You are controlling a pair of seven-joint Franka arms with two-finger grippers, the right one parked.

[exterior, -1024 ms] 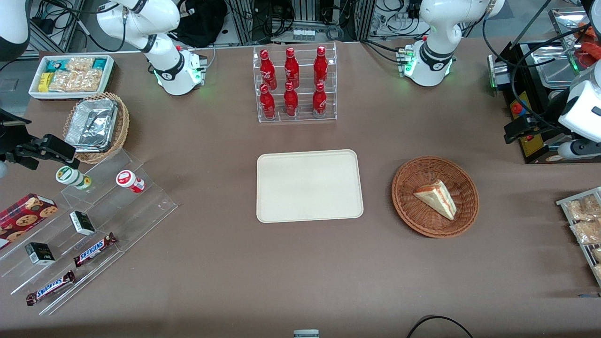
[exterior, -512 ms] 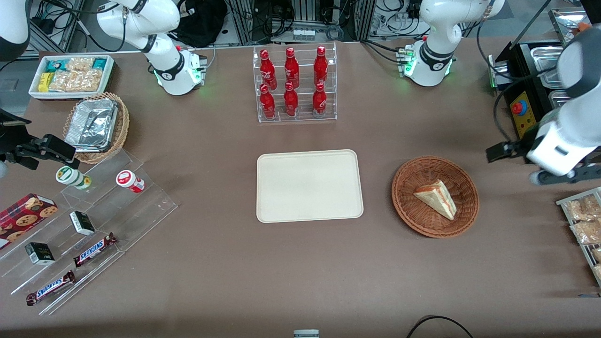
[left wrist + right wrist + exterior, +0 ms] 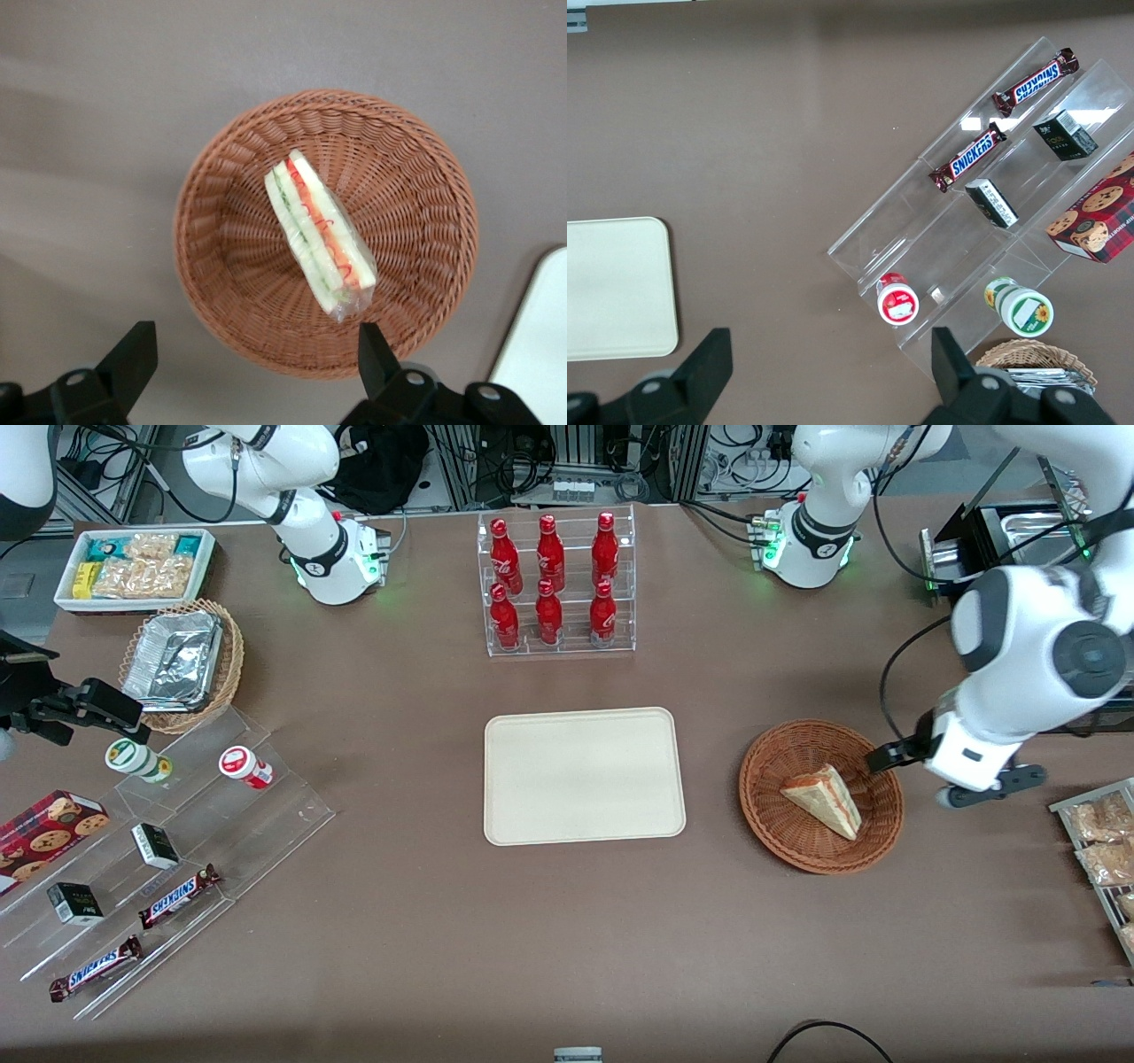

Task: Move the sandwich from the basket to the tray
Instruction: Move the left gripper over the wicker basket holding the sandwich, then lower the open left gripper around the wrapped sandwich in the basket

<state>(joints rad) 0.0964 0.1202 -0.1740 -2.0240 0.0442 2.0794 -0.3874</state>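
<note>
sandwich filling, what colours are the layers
Red-orange and green between pale bread on the sandwich; clearest in the left wrist view.

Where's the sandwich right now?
The triangular cream-bread sandwich lies in the round reddish-brown wicker basket, toward the working arm's end from the cream rectangular tray. The open tool hovers above the basket's rim.

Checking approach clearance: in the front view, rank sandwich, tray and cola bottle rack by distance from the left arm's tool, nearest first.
The tool, open, hovers at the basket's rim on the working arm's side.
1. Sandwich: in the basket, beside the tool.
2. Tray: mid-table, toward the parked arm's end from the basket.
3. Cola bottle rack: farther from the front camera than the tray.
</note>
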